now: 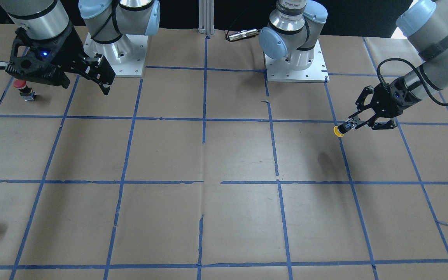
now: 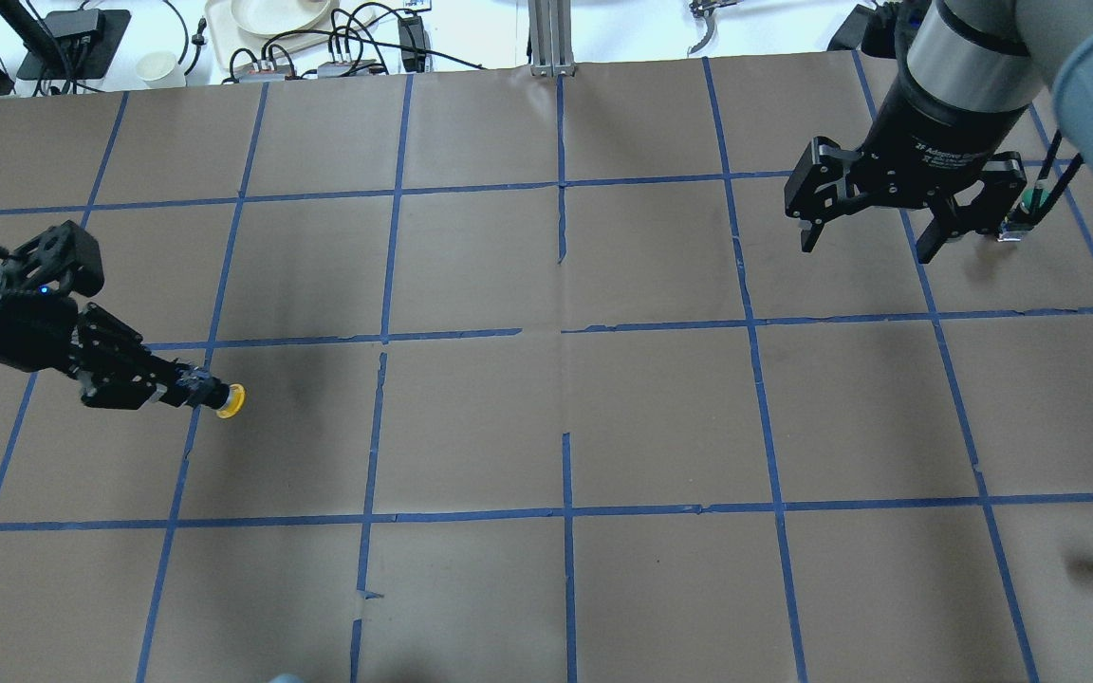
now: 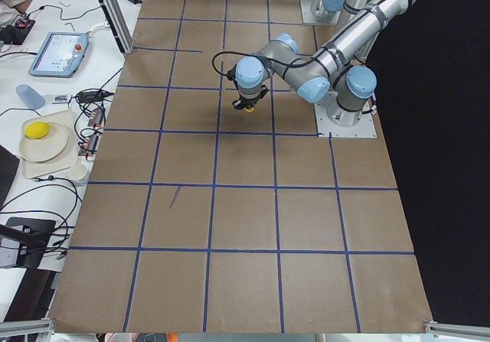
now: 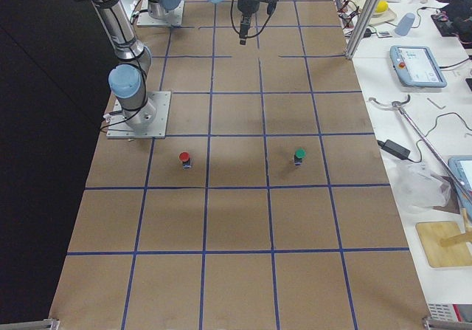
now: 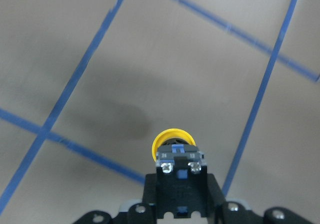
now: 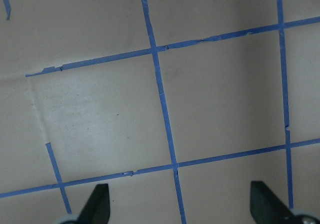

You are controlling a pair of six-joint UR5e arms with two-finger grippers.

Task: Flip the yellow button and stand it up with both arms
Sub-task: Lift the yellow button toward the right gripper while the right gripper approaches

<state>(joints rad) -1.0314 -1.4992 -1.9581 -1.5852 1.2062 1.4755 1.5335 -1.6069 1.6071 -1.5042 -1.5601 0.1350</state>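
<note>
While left gripper (image 1: 351,125) grips, yellow button (image 1: 338,131) seemingly hangs.

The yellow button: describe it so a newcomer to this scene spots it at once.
Follow the left arm over the brown table. The left gripper holds the yellow button cap down, at a tilt, off the paper. Its cap alone is yellow; the red button and green button stand on the table.

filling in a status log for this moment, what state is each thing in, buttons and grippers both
yellow button: lifted off the table, held at a tilt, cap pointing down and away from the gripper
left gripper: shut on the yellow button's body
right gripper: open, empty, above the table
red button: standing on the table, cap up
green button: standing on the table, cap up
</note>
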